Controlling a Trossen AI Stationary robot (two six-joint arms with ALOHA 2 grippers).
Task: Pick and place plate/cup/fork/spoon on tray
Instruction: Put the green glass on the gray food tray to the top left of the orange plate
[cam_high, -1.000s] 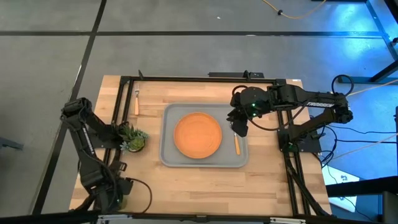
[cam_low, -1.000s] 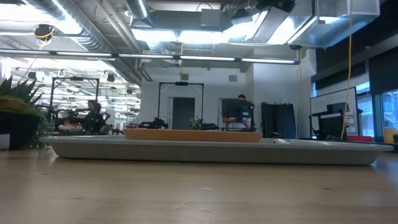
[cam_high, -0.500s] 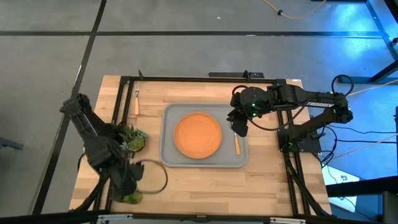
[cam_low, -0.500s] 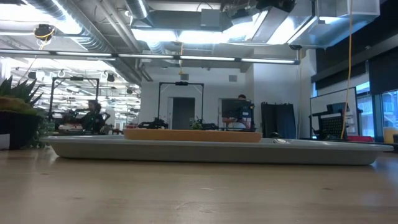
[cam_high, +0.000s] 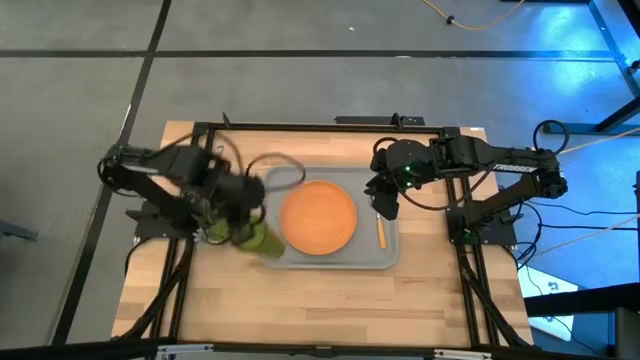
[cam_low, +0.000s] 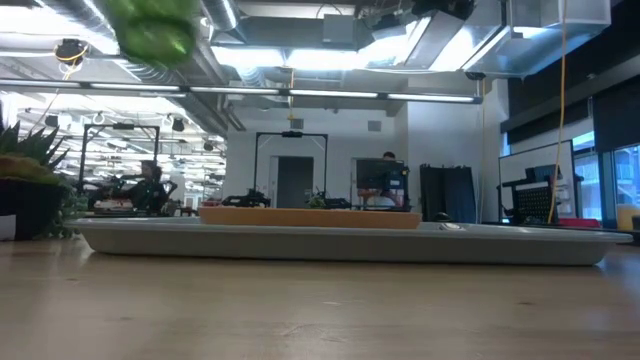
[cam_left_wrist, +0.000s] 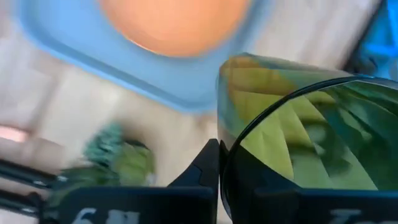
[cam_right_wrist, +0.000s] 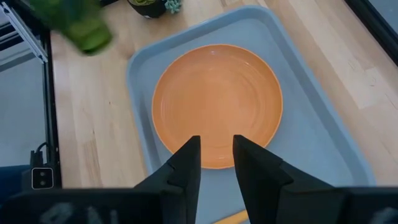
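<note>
The orange plate (cam_high: 318, 217) lies in the grey tray (cam_high: 330, 262). My left gripper (cam_high: 240, 225) is shut on the green cup (cam_high: 256, 238) and is blurred, over the tray's near left corner. The cup shows high in the low view (cam_low: 155, 25) and in the right wrist view (cam_right_wrist: 78, 22). An orange-handled utensil (cam_high: 380, 232) lies at the tray's right side, its head hidden under my right gripper (cam_high: 385, 205), which is open and empty. Another orange-handled utensil (cam_high: 220, 165) lies on the table at the far left; which one is the fork and which the spoon, I cannot tell. My left gripper holds the cup by its wall near the rim (cam_left_wrist: 227, 155). One finger (cam_left_wrist: 208, 171) lies against the outside of the wall; the other shows only as a dark shape through the green wall. The cup is lifted clear of the table and the tray.
A small potted plant (cam_right_wrist: 149, 6) stands on the table left of the tray, under my left arm; it also shows in the left wrist view (cam_left_wrist: 118, 158). Black frame rails (cam_high: 300, 128) run along the table's far and side edges.
My left gripper has swung fast from the table's near left corner, up and toward the far edge and the right, to the tray's near left corner. The cup has gone with it, lifted clear of the table.
</note>
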